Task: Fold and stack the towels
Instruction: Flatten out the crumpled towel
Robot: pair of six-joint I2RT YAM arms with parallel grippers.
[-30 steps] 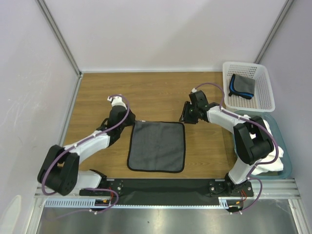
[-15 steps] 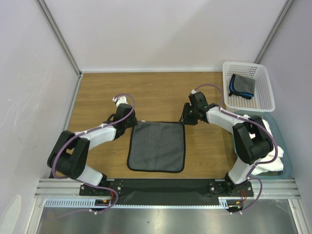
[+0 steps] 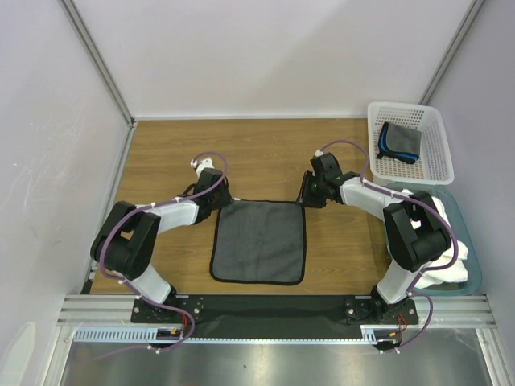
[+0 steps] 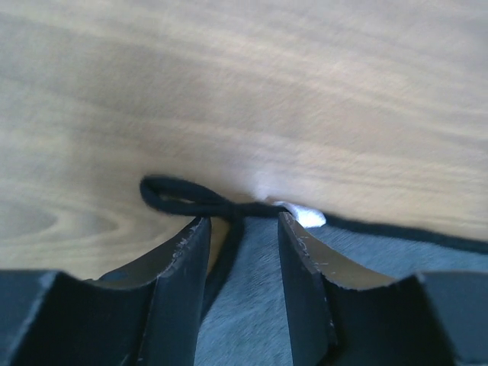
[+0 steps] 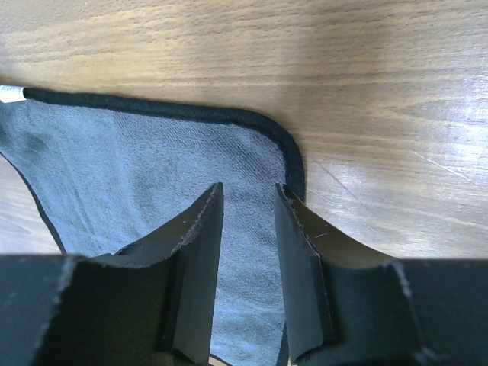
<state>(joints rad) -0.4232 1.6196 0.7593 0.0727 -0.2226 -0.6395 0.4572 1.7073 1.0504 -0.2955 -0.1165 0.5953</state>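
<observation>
On the wooden table [image 3: 161, 153], spread flat near the front edge: grey towel edged black [image 3: 259, 241]. At the right, heaped in a teal bin [image 3: 476, 265]: large white towel [image 3: 449, 273]. Behind that, inside the white basket [image 3: 438, 165]: folded dark grey towel edged blue [image 3: 400, 141].

Left gripper [image 4: 242, 221] at the flat towel's far left corner. Stands parted, grasps nothing, straddles the black hem.

Right gripper [image 5: 248, 191] at the far right corner. Likewise released, poised over the cloth.

Just ahead of the left fingers: small black loop [image 4: 164, 191], white tag [image 4: 305, 216].
</observation>
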